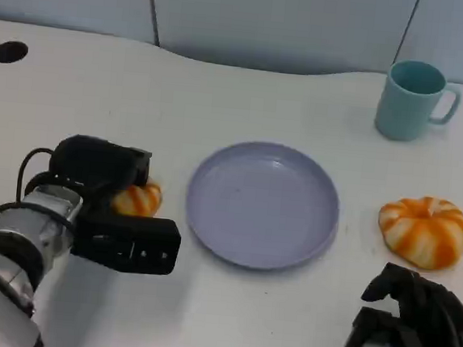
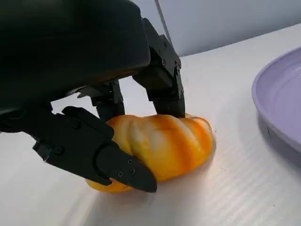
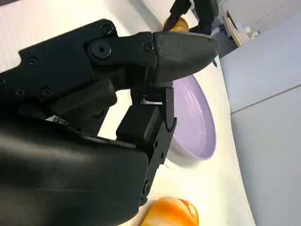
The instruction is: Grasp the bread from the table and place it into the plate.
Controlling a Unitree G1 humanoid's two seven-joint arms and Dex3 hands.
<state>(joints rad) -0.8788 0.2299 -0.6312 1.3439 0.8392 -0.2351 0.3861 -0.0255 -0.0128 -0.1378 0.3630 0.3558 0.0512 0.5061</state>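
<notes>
A small orange-and-white bread (image 1: 140, 200) (image 2: 164, 141) lies on the white table just left of the lilac plate (image 1: 263, 205) (image 2: 282, 103). My left hand (image 1: 105, 183) grips it: the thumb (image 2: 113, 162) presses its near side and the fingers (image 2: 162, 87) press its far side. The bread still touches the table. A second, larger striped bread (image 1: 424, 229) (image 3: 169, 212) lies right of the plate (image 3: 197, 117). My right hand (image 1: 417, 324) hovers over the table below that bread, its fingers apart and holding nothing.
A teal mug (image 1: 412, 100) stands at the back right, behind the plate. Two dark round holes (image 1: 9, 51) mark the table's far corners. A pale wall runs along the back edge.
</notes>
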